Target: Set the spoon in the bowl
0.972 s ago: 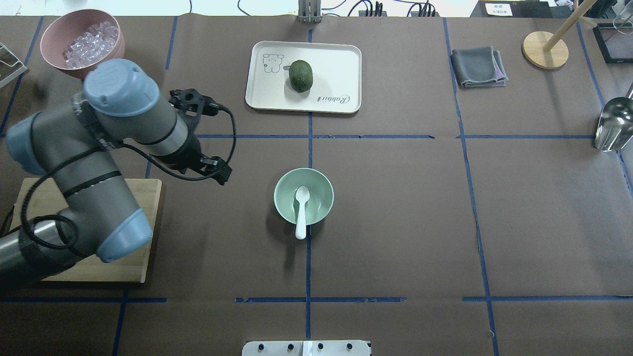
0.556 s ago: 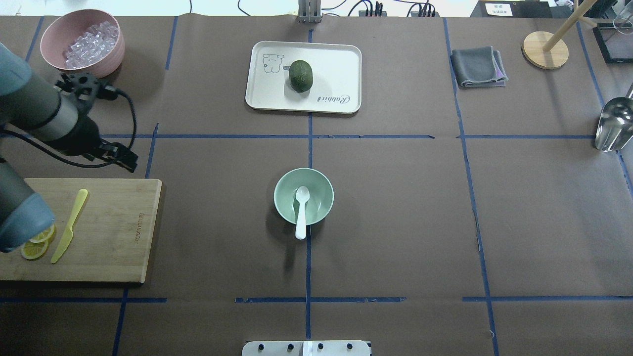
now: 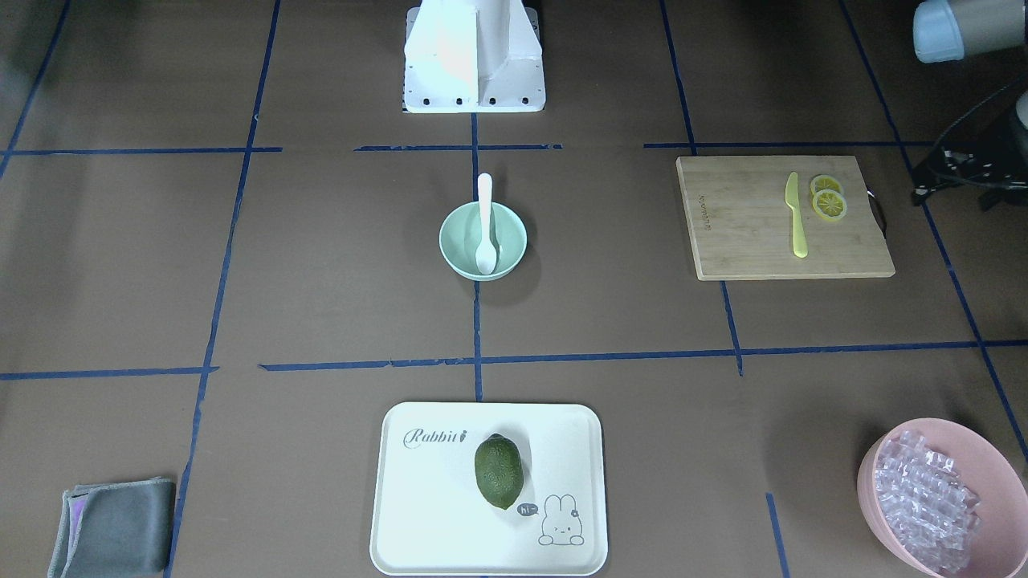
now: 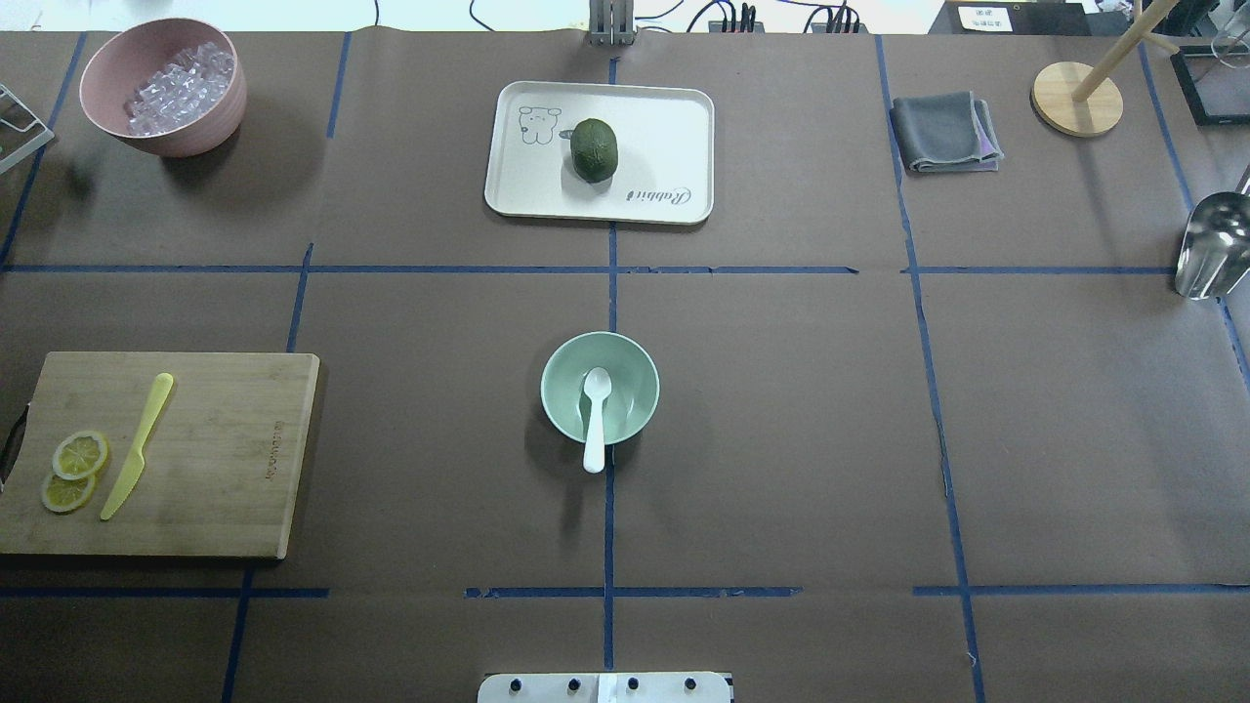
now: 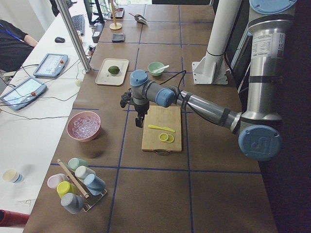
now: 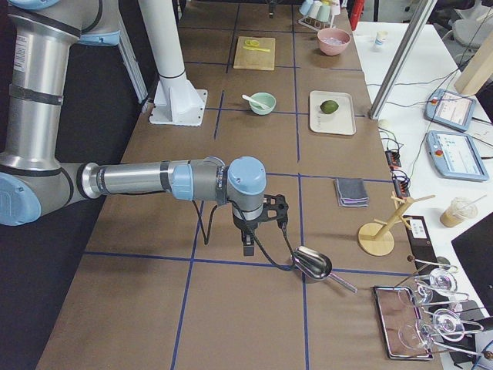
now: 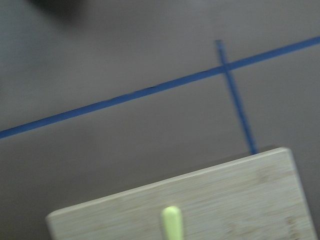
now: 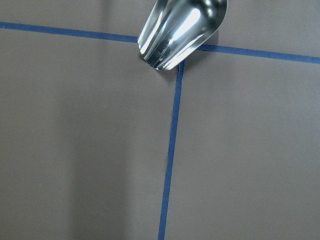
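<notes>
The white spoon (image 4: 595,410) rests in the mint-green bowl (image 4: 635,391) at the table's middle, scoop inside and handle sticking out over the near rim. Both also show in the front view: the spoon (image 3: 485,225) and the bowl (image 3: 458,249). No gripper shows in the overhead view. In the exterior left view my left gripper (image 5: 139,124) points down beside the cutting board, far from the bowl. In the exterior right view my right gripper (image 6: 248,248) hangs next to a metal scoop. Both are open.
A wooden cutting board (image 4: 225,459) with a yellow knife (image 4: 137,446) and lemon slices (image 4: 73,469) lies at the left. A pink bowl (image 4: 161,137) of ice pieces, a white tray (image 4: 664,117) with a green fruit (image 4: 595,149), a grey cloth (image 4: 943,132) and the metal scoop (image 4: 1211,244) ring the table.
My left arm has swung away to the left and out of the overhead view, uncovering the cutting board. The spoon and bowl have not moved.
</notes>
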{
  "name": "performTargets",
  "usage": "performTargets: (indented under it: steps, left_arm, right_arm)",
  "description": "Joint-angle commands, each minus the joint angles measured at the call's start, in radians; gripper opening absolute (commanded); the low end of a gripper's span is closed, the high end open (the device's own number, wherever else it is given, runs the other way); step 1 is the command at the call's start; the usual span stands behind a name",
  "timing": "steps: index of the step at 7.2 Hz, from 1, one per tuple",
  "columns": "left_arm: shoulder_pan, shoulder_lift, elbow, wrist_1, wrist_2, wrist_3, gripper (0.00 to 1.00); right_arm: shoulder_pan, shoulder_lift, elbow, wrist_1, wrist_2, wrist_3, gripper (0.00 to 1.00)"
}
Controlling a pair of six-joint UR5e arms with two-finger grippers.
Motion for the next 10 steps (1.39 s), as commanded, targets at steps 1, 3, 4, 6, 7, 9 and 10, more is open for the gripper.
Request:
performTargets:
  steps: [1,3,4,6,7,9,10]
  left_arm:
    - [-0.114,0.026,0.041,-0.027,-0.004,0.115,1.0]
    - [-0.299,0.04,0.07,0.013,-0.203,0.218,1.0]
    - [-0.32,0.033,0.064,0.057,-0.231,0.222,1.0]
    - [-0.32,0.014,0.085,0.059,-0.224,0.269,1.0]
    - [-0.326,0.014,0.087,0.105,-0.222,0.374,1.0]
    - [-0.368,0.016,0.082,0.162,-0.2,0.496,1.0]
    - [-0.385,0.023,0.073,0.159,-0.201,0.498,1.0]
  right_arm:
    - [-0.001,0.002,0.0,0.0,0.0,0.0,1.0]
    - [-0.002,0.003,-0.001,0.0,0.0,0.0,1.0]
    - [-0.002,0.003,0.0,0.0,0.0,0.0,1.0]
    - [-0.004,0.008,-0.001,0.0,0.0,0.0,1.0]
    - [-0.005,0.008,0.0,0.0,0.0,0.0,1.0]
    - [-0.005,0.008,0.0,0.003,0.0,-0.002,1.0]
    - [-0.005,0.009,0.0,0.002,0.0,0.002,1.0]
